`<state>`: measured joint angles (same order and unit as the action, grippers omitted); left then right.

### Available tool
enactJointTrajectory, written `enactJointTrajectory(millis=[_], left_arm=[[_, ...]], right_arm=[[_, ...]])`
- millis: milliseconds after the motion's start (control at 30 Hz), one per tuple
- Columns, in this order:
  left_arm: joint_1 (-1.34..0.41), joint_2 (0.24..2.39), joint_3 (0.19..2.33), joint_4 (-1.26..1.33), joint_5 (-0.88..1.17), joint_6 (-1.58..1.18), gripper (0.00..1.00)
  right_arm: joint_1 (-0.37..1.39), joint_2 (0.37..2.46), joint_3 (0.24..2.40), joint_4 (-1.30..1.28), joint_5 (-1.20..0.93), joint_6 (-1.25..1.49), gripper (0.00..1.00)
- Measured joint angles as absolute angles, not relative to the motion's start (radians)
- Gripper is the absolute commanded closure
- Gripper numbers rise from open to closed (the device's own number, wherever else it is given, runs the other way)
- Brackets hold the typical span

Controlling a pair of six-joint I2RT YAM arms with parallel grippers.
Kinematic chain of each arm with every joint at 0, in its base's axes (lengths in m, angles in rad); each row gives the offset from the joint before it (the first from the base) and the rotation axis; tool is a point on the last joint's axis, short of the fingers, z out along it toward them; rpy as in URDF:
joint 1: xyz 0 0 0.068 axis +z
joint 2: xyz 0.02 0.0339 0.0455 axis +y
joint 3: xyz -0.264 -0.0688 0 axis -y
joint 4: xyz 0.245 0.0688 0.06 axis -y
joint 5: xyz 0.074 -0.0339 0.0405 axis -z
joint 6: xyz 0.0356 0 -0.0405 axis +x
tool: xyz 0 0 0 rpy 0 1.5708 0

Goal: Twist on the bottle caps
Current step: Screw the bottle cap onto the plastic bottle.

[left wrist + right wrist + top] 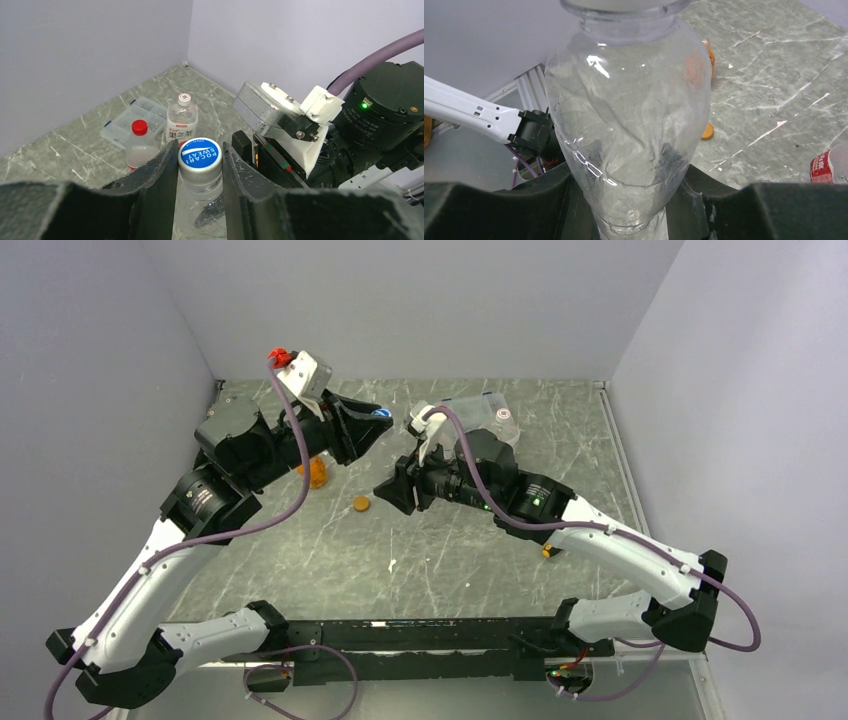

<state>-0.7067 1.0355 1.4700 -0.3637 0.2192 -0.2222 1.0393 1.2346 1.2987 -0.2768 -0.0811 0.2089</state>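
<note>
Where the arms meet: above the grey marbled desk, one arm steadies a bottle while the other works its cap, the two nose to nose at mid-desk.
Wrists: close together, so a full twist of the cap could bring them into contact.
Bottle: tall clear crinkled plastic bottle, apparently empty, clamped around its lower body by the right fingers, which are drawn in tight on it.
Bottle risk: the thin walls look dented. A harder squeeze could buckle them and tip the neck off line, while a looser one would likely let the body spin with the cap.
Left fingers: closed narrow on the round blue plastic screw cap, touching it on both sides.
Cap: sitting on the bottle's neck; whether its thread has caught cannot be told.
Cap risk: if it sits tilted, turning could cross-thread it or pop it loose, and the fingers may slip round the rim instead of driving it.
Loose cap: small round orange cap lies on the desk just below the meeting fingers, where a dropped bottle could knock it away.
</note>
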Motion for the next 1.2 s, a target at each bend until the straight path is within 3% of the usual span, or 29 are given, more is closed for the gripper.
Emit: enactJointTrajectory(millis=[833, 967, 1200], left_arm=[[-0.709, 1.071, 1.430, -0.357, -0.032, -0.406, 1.00], [-0.709, 1.065, 1.430, -0.368, -0.041, -0.401, 1.00], [-0.710, 1.055, 1.477, -0.414, 0.028, -0.351, 1.00]], right_arm=[[1.049, 1.341, 1.374, -0.336, 0.134, 0.225, 0.81], [1.018, 1.342, 1.375, -0.335, 0.051, 0.218, 0.81], [0.912, 1.298, 1.332, -0.276, -0.293, 0.220, 0.82]])
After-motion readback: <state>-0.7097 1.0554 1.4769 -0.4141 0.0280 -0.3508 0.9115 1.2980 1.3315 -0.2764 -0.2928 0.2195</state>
